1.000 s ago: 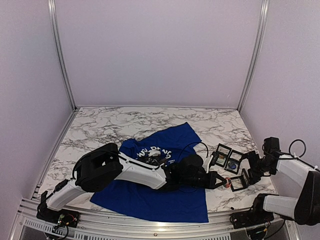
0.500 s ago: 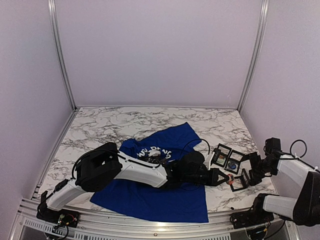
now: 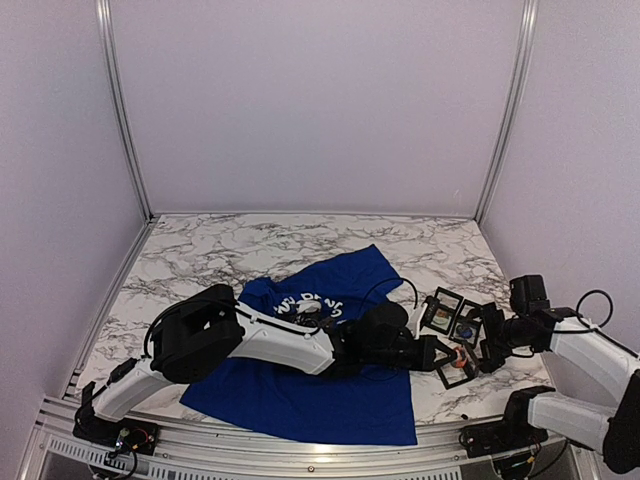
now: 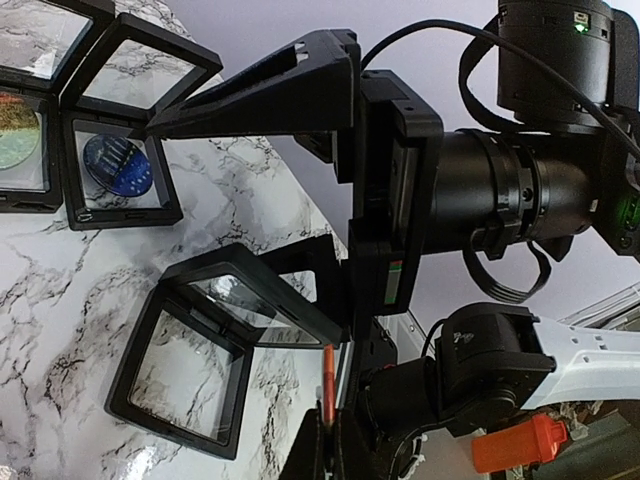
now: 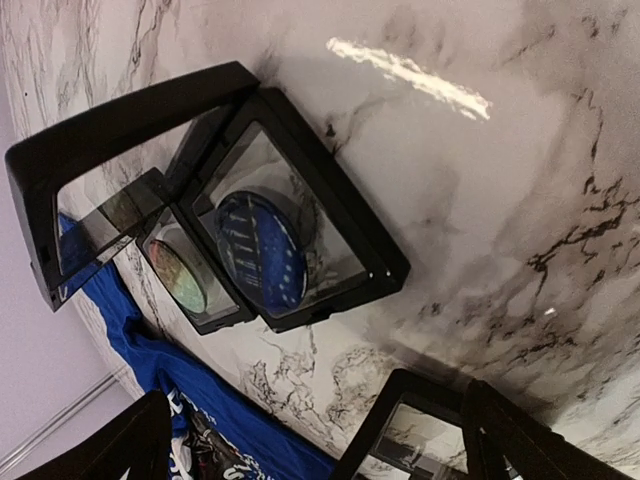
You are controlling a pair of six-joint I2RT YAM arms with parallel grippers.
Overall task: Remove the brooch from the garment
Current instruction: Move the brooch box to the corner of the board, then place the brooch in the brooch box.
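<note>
Left gripper, fingers pressed together, pinches a thin orange-red brooch beside the open empty black display case, clear of the royal-blue T-shirt. Right gripper stands spread wide by the case's raised lid. The right wrist view shows the blue disc boxed nearby, with bare marble table beyond.

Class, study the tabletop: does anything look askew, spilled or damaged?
The blue T-shirt lies skewed and bunched at the collar, its hem at the marble table's near edge. Nothing looks spilled or broken.
</note>
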